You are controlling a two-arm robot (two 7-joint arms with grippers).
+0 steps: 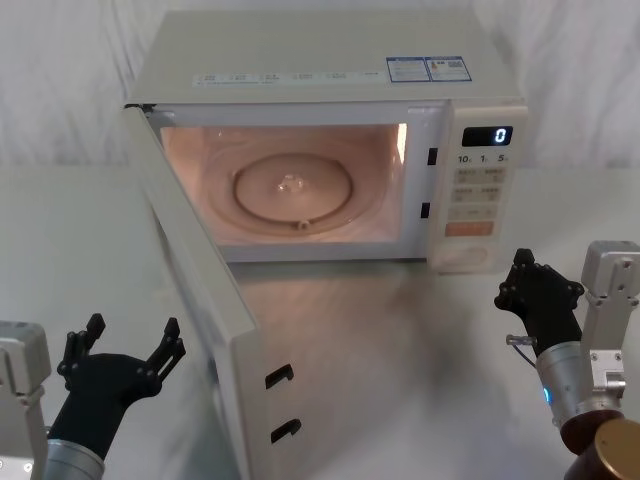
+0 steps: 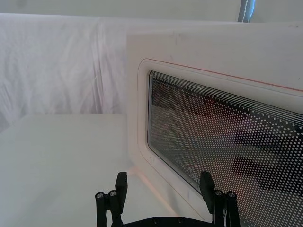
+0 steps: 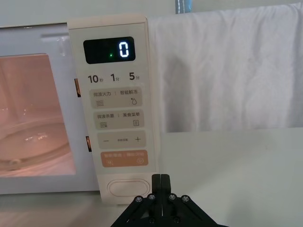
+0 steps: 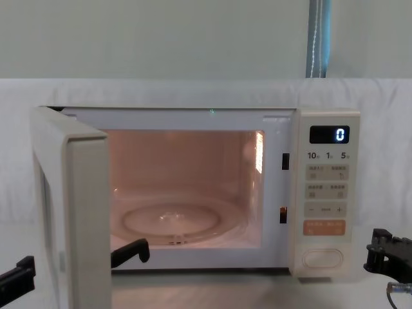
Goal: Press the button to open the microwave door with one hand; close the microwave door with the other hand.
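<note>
The cream microwave (image 1: 330, 70) stands at the back of the white table with its cavity lit. The microwave door (image 1: 200, 290) hangs wide open, swung out toward me on the left. My left gripper (image 1: 133, 326) is open, low and just left of the door's outer face; its wrist view shows the door's mesh window (image 2: 227, 132) close ahead of the gripper (image 2: 164, 178). The button (image 1: 468, 257) is the wide oval key at the bottom of the control panel. My right gripper (image 1: 521, 260) is shut on nothing, a little in front and to the right of the button (image 3: 129, 187), not touching it.
A glass turntable (image 1: 292, 190) lies inside the cavity. The display (image 1: 486, 136) shows 0. White cloth (image 3: 227, 66) drapes behind the microwave. Bare table (image 1: 400, 360) stretches in front between the open door and the right arm.
</note>
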